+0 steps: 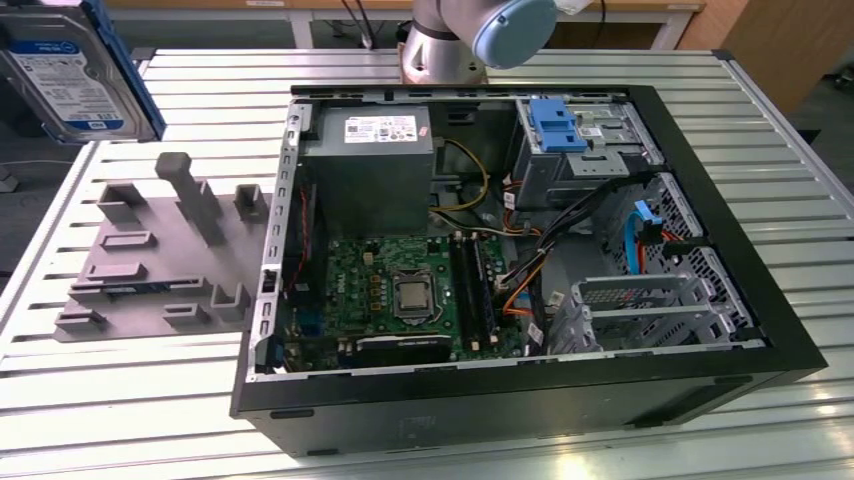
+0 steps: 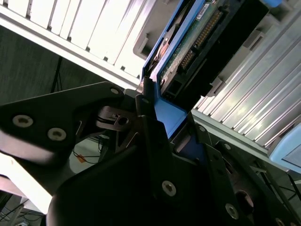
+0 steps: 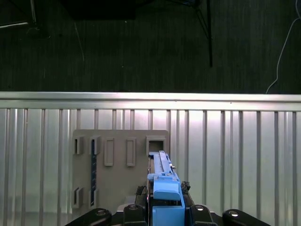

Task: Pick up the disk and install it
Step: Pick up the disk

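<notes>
One disk (image 1: 78,75) hangs above the grey rack (image 1: 160,250), well apart from the open computer case (image 1: 534,405); your gripper (image 2: 167,110) is clamped on its blue frame (image 2: 174,120) (thin plastic). That hold may let it tilt and snag the case wall.

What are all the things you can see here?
disk: one, silver in blue frame, lifted at the exterior view's left
fixture tray: one, grey, on table beside case
computer case: one, black, open, on table
power-supply box: one, grey, inside case
circuit board: one, green, inside case
bracket: one, blue, inside case
table: one, silver slats
arm: one, grey, behind case
hand: one, black, shut on disk's frame
</notes>
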Available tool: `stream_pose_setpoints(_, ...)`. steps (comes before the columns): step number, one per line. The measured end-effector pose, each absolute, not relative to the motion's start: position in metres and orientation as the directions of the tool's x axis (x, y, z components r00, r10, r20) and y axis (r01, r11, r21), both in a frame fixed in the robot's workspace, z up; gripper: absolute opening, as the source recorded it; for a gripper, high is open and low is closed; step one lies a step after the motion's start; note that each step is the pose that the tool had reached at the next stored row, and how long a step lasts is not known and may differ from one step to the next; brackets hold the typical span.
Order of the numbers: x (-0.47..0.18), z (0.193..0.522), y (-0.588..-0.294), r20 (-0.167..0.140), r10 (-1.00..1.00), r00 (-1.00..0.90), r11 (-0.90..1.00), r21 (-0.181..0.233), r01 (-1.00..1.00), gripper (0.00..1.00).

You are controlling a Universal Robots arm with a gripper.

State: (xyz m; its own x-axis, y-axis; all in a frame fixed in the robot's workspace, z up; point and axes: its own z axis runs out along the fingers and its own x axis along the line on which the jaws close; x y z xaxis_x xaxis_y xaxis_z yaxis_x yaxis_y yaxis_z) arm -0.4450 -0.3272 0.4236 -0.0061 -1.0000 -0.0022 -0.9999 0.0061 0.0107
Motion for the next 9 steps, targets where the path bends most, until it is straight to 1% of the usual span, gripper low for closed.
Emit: stream_pose_setpoints(9, -0.445, 0.4298, -0.3271, -0.002, -1.0, -0.006, 0.006, 0.011, -1.0, 0.36)
